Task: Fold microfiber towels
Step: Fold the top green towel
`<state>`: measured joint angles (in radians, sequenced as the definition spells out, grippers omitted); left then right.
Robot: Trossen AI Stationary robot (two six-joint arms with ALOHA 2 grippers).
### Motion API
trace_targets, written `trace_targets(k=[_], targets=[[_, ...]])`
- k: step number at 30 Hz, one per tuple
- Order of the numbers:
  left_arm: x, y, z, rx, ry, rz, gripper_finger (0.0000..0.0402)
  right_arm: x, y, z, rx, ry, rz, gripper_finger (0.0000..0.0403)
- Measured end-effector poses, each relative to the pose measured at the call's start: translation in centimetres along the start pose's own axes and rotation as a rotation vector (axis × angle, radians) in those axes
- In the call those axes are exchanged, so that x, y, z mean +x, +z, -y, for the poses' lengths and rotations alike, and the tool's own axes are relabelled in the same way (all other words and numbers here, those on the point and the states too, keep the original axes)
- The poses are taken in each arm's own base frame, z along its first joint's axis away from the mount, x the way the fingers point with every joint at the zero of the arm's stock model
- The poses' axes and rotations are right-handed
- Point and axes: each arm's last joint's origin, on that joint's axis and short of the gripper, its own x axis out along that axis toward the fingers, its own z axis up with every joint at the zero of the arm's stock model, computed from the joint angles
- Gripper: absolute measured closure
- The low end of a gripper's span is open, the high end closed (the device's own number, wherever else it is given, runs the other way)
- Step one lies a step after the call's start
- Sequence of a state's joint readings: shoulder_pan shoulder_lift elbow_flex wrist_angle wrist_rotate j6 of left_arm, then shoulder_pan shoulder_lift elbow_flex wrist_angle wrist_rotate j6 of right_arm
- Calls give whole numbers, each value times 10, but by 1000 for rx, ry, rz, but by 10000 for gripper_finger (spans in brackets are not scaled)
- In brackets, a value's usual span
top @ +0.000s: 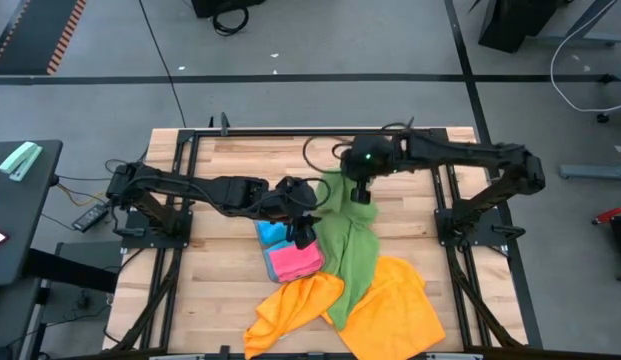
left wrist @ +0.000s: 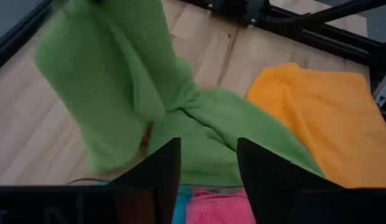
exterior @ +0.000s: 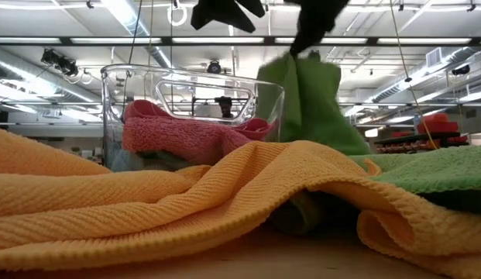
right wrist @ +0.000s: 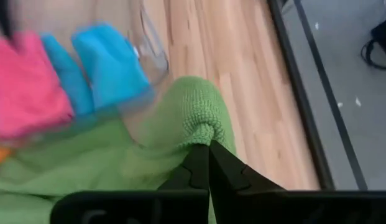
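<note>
A green towel [top: 352, 250] runs from my right gripper [top: 362, 192] down toward the table's near edge, with the gripper shut on its far end. My left gripper [left wrist: 208, 171] hovers open over the clear tray [exterior: 116, 101], with nothing between its fingers. A folded pink towel [top: 295, 260] and a blue towel [top: 273, 233] lie in the tray. Two orange towels [top: 300, 305] [top: 395, 310] lie rumpled near the front edge, and the green towel's near end rests on them. My right gripper pinches a bunched bit of the green towel's far end [right wrist: 204, 127] between its two shut fingers. The fingers slant downward from the table's right side. The towel's far end [exterior: 310, 93] is lifted and hangs below the fingers. Its near part [exterior: 434, 170] lies on the orange towels.
Bare wooden tabletop [top: 240, 170] shows at the far left and along the right side [top: 430, 250]. A black frame rail [top: 450, 200] borders the table. The orange towels fill the near middle.
</note>
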<state>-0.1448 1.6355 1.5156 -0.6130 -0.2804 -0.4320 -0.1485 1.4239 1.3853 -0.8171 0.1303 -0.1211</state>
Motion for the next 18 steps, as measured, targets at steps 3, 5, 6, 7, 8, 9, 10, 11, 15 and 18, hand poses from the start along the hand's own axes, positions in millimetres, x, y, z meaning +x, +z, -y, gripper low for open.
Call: trace_targets(k=[3, 5, 6, 7, 8, 9, 10, 11, 15, 18], targets=[[-3, 5, -6, -10, 4, 20, 217, -28, 18, 3, 2, 1, 45, 400], [-4, 11, -9, -28, -2, 63, 210, -47, 27, 7, 12, -2, 79, 400], [-5, 13, -10, -23, -5, 78, 208, -55, 31, 9, 24, -4, 97, 400], [-5, 15, -10, -23, -9, 99, 206, -63, 35, 10, 41, -6, 117, 400], [-5, 19, -10, -22, -17, 130, 205, -71, 39, 12, 60, -8, 140, 400], [-5, 22, -10, -21, -23, 164, 205, -79, 42, 14, 77, -8, 155, 400], [-6, 26, -11, -15, -27, 197, 205, -87, 45, 15, 91, -8, 170, 400], [-6, 29, -11, -19, -31, 228, 206, -94, 47, 16, 106, -8, 188, 400], [-7, 39, -15, -47, 11, 320, 207, -116, 52, 19, 159, -3, 213, 400], [-7, 42, -20, -67, 64, 357, 198, -128, 53, 16, 162, 7, 218, 400]])
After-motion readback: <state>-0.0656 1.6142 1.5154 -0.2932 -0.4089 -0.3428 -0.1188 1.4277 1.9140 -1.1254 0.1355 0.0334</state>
